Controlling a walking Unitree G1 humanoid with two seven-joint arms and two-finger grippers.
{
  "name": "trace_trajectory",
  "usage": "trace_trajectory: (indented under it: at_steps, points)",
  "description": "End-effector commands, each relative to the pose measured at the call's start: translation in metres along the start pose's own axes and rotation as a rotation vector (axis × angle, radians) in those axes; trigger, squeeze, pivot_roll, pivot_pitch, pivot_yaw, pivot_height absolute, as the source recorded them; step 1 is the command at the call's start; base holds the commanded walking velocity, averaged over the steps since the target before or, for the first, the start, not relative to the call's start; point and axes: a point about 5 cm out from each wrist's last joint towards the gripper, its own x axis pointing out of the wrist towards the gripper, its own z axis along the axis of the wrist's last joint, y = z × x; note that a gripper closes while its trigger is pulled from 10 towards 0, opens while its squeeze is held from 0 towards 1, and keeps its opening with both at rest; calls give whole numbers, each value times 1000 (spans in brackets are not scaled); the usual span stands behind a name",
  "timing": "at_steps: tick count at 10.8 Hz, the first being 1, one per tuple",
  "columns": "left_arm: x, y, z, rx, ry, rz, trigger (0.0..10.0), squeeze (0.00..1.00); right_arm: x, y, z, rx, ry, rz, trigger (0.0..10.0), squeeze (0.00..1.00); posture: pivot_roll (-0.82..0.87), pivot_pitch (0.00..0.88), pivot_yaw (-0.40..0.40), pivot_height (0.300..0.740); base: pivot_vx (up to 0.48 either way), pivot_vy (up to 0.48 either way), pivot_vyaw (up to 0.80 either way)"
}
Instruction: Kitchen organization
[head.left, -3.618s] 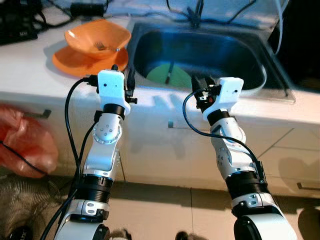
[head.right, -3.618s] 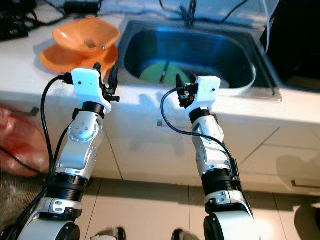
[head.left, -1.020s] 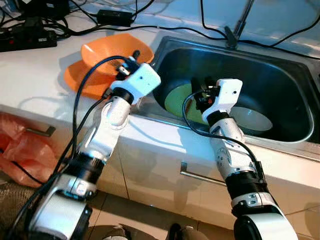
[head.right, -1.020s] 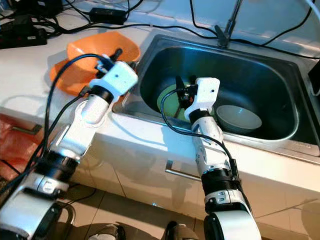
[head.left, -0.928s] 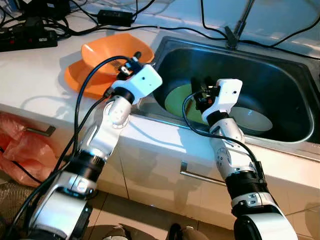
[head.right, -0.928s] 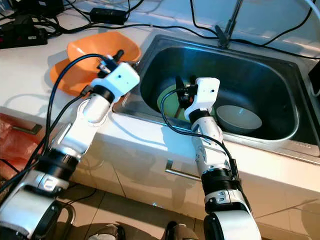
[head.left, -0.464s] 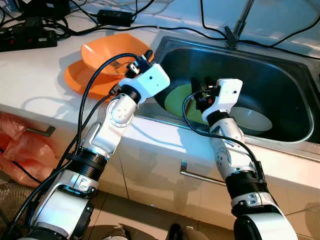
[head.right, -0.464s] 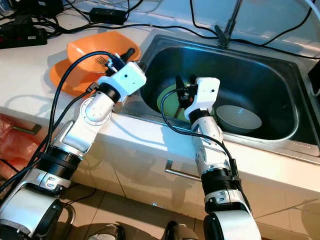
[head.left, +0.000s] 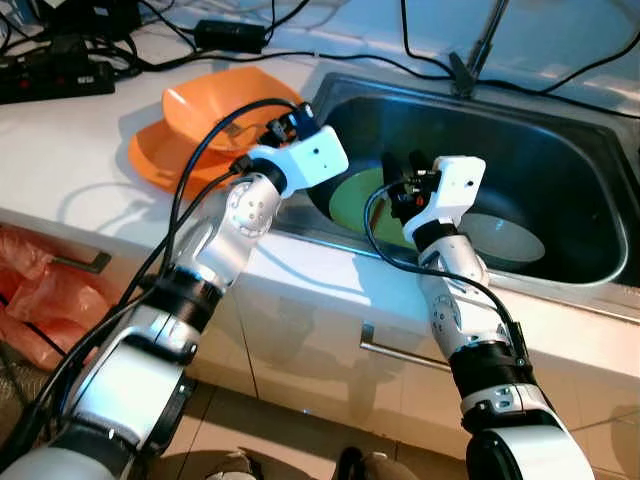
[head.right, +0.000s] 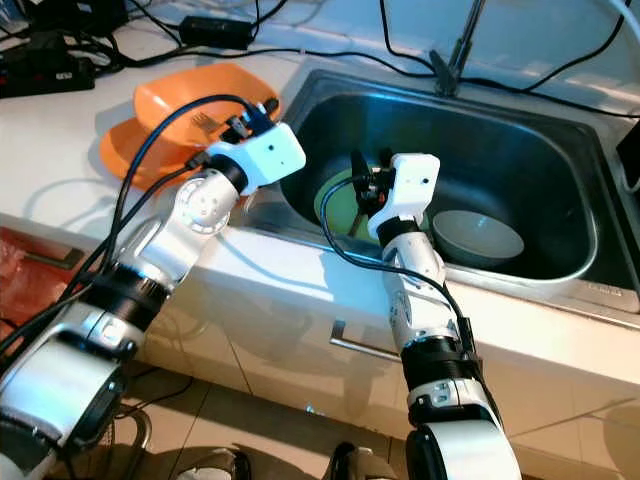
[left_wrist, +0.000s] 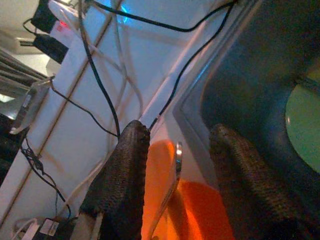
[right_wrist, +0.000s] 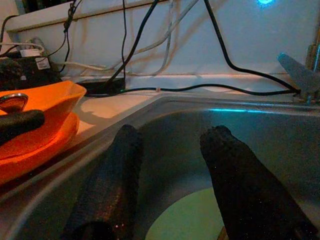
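Orange plastic is what your left gripper (left_wrist: 175, 170) faces: an orange bowl (head.left: 225, 100) sits nested on an orange plate (head.left: 165, 160) on the white counter (head.left: 70, 140), just beside the left rim of the steel sink (head.left: 590, 215). A metal fork (left_wrist: 172, 177) lies in the bowl, its handle showing between your two spread fingers in the left wrist view. That gripper is open and empty, hovering at the sink's corner close to the bowl's near edge.

Your right gripper (right_wrist: 170, 170) is also open and holds nothing; it hangs over the sink's front wall, pointing across the basin. Below it, on the sink floor, lie a green plate (head.left: 365, 200) and, to its right, a pale bowl (head.left: 505, 235). Cables trail along the back of the counter (head.left: 330, 55).

Expect the orange dishes to be light, stiff and rather slick, so they will likely slide on the counter if you nudge them sideways. Take the bowl by its rim, one finger inside and one outside, and keep it level or the fork may tip out. The pale bowl looks like ceramic: heavier, breakable, possibly wet. The green plate lies flat, so you will probably need to get a finger under its edge
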Motion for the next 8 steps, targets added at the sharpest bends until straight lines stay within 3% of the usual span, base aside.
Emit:
trace_trajectory:
  at_steps: [1, 4, 5, 6, 8]
  points:
    - [5, 0, 6, 23, -9, -6, 10000, 0, 1, -3, 3, 6, -14, -14, 10000, 0, 39, 92, -26, 740, 0, 0, 0]
    - [8, -2, 3, 37, 15, -15, 9608, 0, 1, -3, 3, 5, -17, -16, 10000, 0, 38, 90, -26, 740, 0, 0, 0]
    - [9, -1, 0, 42, 35, -3, 5216, 0, 1, -3, 3, 5, -17, -15, 10000, 0, 40, 90, -25, 740, 0, 0, 0]
    - [8, 1, -3, 49, 56, 19, 157, 0, 1, -2, 2, 5, -15, -15, 10000, 0, 39, 88, -24, 740, 0, 0, 0]
    - [7, 2, -7, 60, 75, 33, 0, 0, 0, -1, 1, 6, -13, -13, 10000, 0, 38, 85, -23, 740, 0, 0, 0]
